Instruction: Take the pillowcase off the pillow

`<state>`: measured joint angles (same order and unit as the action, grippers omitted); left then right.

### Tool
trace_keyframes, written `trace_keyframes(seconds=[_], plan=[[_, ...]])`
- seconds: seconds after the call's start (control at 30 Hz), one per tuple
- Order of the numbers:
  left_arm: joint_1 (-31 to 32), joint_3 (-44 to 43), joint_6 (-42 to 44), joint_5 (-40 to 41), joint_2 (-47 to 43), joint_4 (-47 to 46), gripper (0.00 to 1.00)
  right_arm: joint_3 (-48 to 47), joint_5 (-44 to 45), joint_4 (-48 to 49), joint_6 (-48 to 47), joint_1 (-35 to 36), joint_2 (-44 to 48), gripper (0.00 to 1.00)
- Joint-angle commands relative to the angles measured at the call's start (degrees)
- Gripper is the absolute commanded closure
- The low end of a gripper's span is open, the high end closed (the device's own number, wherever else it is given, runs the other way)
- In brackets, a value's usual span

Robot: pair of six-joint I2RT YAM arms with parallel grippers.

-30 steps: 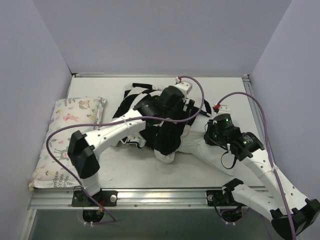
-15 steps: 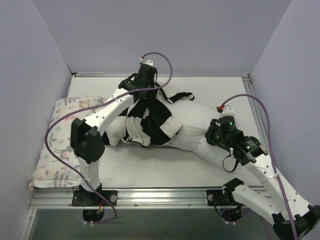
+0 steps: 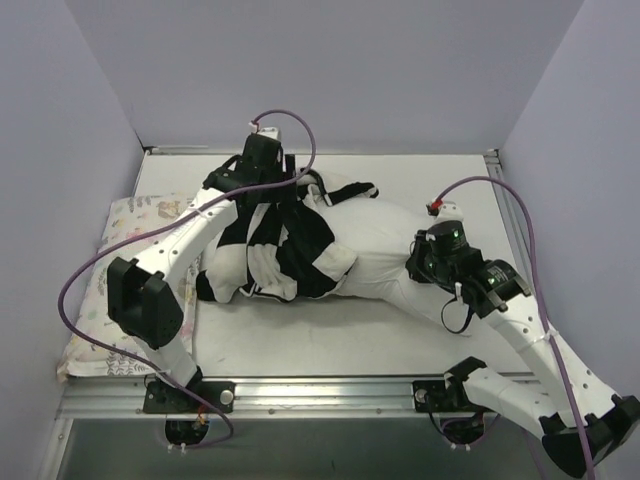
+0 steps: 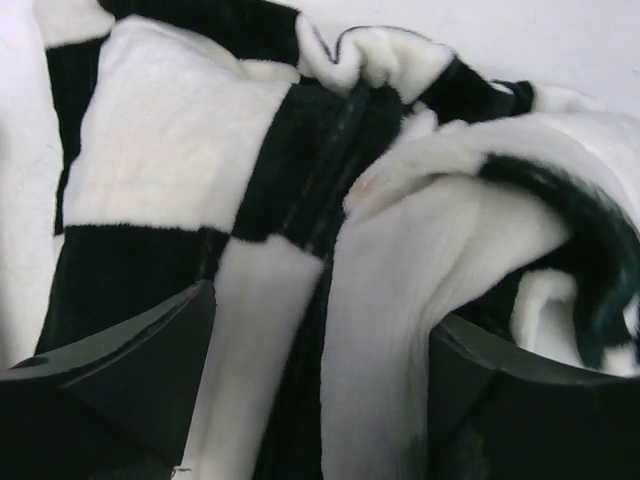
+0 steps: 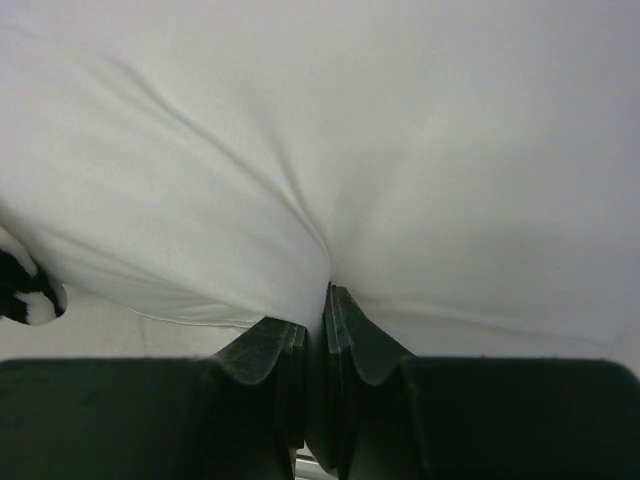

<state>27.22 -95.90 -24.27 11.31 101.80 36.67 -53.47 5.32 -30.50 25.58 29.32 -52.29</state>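
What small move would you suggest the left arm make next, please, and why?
Probably close the left gripper on the pillowcase: its open jaws straddle a bunched fold, the case covers only the left end of the pillow, and the right gripper pinches the bare part as an anchor.

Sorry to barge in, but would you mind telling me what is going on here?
Two robot arms are taking a pillowcase off a pillow. The right gripper is pinched shut on the right end of the white pillow. The left gripper sits with jaws spread over the checkerboard pillowcase, which is bunched over the pillow's left part and not yet off. A floral pillow lies at the left.
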Motion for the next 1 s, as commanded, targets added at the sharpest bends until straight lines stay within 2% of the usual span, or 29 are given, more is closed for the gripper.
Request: trace_keyframes(seconds=[0.0, 0.1, 0.13, 0.17, 0.37, 0.4, 0.5, 0.7, 0.77, 0.9, 0.97], plan=[[5.54, 1.76, 2.83, 6.49, -13.01, -3.79, 0.20, -5.41, 3.20, -2.37, -0.62, -0.49, -1.31, 1.00], [12.66, 7.98, 1.43, 11.43, -21.71, -3.97, 0.19, -7.17, 2.94, -2.54, -1.24, -0.58, -2.37, 1.00], [16.59, 10.09, -0.23, 15.54, -23.73, -3.62, 0.19, -7.78, 2.94, -2.55, -1.24, -0.49, -2.81, 1.00], [18.29, 15.08, -1.64, 17.67, -27.23, -3.10, 0.19, -8.22, 2.85, -2.55, -1.59, -0.49, -2.99, 1.00], [30.41, 35.14, -15.26, 29.63, -39.28, -2.04, 0.19, -10.33, 2.33, -3.16, -2.73, -0.58, -4.13, 1.00], [31.22, 40.21, -17.80, 29.99, -40.53, -2.21, 0.19, -10.86, 2.32, -3.33, -2.99, -0.58, -4.22, 1.00], [31.84, 46.83, -20.37, 31.75, -43.79, -3.00, 0.18, -11.21, 2.15, -3.51, -3.43, -0.58, -4.57, 1.00], [29.83, 49.05, -19.41, 37.63, -42.83, -9.07, 0.16, -10.78, 2.76, -3.69, -3.61, -0.58, -4.92, 1.00], [27.19, 49.05, -19.24, 36.51, -41.42, -10.20, 0.16, -10.42, 2.85, -3.86, -3.52, -0.58, -4.75, 1.00], [25.78, 49.14, -15.20, 33.70, -38.87, -15.12, 0.26, -10.33, 2.85, -3.86, -3.52, -0.49, -4.22, 1.00], [25.43, 48.53, -12.65, 30.54, -37.38, -17.24, 0.54, -10.42, 2.85, -3.95, -3.52, -0.49, -4.22, 1.00]])
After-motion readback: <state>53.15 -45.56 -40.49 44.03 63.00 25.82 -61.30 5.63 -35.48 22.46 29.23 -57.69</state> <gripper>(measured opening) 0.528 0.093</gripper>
